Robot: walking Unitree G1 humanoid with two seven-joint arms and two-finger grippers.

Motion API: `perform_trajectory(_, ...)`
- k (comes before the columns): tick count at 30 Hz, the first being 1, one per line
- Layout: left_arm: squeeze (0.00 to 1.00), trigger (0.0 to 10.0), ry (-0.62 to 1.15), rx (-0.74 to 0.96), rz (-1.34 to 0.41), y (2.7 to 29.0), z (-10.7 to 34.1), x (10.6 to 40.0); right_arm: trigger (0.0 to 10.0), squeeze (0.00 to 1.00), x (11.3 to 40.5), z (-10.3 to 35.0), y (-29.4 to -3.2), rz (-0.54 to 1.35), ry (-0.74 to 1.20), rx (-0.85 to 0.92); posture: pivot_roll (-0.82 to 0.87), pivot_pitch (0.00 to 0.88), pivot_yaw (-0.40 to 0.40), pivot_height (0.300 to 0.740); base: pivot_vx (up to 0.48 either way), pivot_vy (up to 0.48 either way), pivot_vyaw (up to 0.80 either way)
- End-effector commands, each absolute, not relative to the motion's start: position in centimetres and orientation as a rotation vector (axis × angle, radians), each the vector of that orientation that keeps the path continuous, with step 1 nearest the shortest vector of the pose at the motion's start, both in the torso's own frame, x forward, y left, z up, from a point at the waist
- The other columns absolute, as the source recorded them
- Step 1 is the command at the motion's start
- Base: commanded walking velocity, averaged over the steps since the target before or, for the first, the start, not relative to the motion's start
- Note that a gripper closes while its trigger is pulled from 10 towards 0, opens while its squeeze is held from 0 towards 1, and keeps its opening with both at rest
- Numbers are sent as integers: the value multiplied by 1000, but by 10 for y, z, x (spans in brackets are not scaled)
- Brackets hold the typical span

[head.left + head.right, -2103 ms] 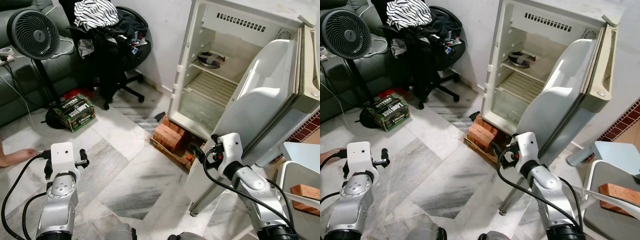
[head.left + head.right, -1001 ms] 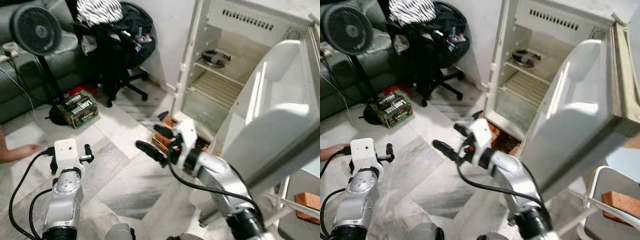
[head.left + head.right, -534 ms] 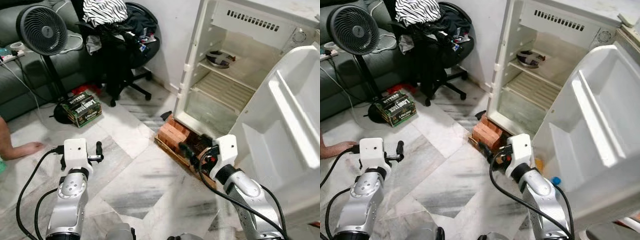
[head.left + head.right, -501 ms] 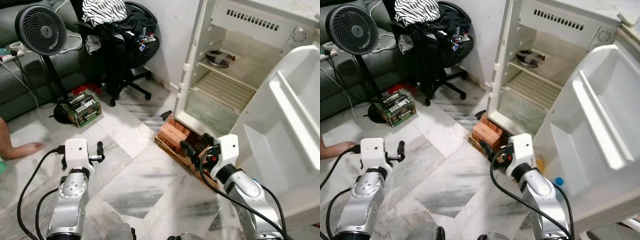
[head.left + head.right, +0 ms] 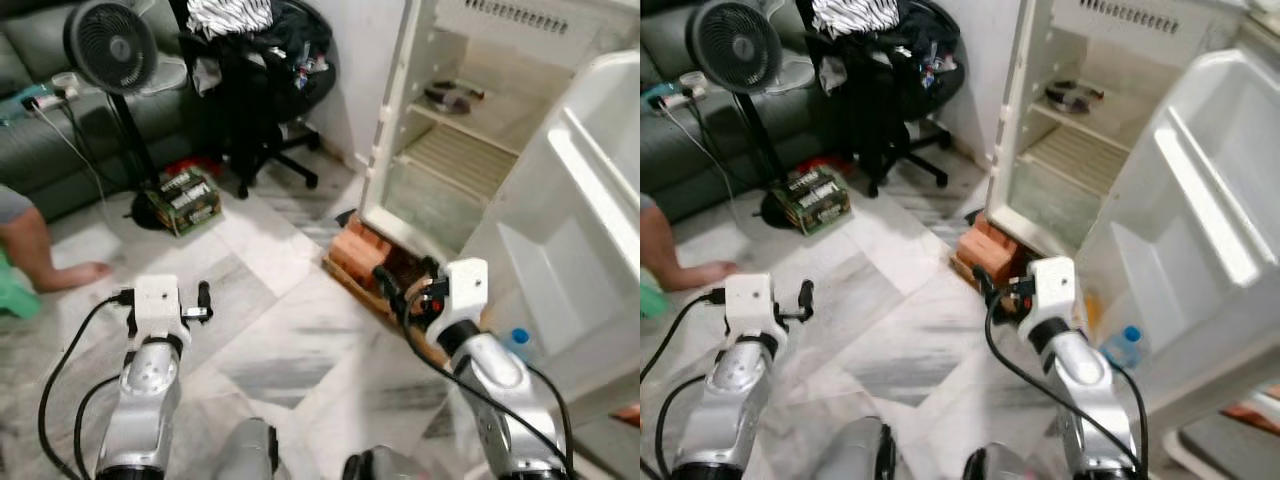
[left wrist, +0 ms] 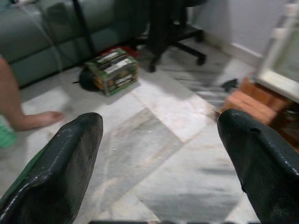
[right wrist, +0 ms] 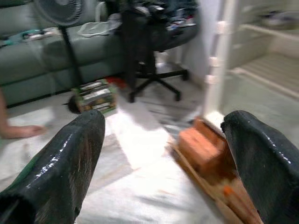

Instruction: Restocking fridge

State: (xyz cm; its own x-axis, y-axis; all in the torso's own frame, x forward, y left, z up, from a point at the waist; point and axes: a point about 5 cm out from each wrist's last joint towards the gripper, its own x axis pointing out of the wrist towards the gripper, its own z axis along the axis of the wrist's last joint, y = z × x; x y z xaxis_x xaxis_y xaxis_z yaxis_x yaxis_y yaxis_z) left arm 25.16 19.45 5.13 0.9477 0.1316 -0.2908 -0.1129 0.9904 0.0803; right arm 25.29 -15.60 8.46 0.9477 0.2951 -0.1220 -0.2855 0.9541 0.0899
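— so, where is the open white fridge (image 5: 470, 130)?
— ahead and to the right, raised on orange bricks (image 5: 358, 252). its wide white door (image 5: 1200, 230) swings out toward the robot's right.
— what do the eye views add?
— a small clear bottle with a blue cap (image 5: 1124, 346) in the door's bottom bin, and a dark pan (image 5: 1072, 97) on the upper shelf.
— and the hands?
— left hand (image 6: 159, 154) released, fingers spread, over bare marble floor (image 5: 270, 340). right hand (image 7: 163, 154) also released, just before the bricks.
— room to move?
— open floor to the left; a green carton (image 6: 112, 70), black fan (image 5: 115, 45), a person's bare foot (image 5: 75, 272) further off.
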Motion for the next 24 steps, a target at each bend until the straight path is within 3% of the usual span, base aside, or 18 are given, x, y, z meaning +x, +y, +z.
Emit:
perform_trajectory(1, 0, 10000, 298, 71, 130, 197, 52, 251, 10000, 0, 254, 86, -155, 290, 124, 74, 104, 2, -29, 740, -349, 0, 0)
perform_trajectory(14, 0, 10000, 265, 42, 119, 199, 58, 256, 10000, 0, 270, 92, -166, 172, 103, 60, 101, 3, -30, 740, 0, 0, 0)
perform_trajectory(24, 0, 10000, 246, 41, 117, 201, 61, 260, 10000, 0, 277, 96, -162, 148, 79, 64, 94, 16, -28, 740, 0, 0, -800)
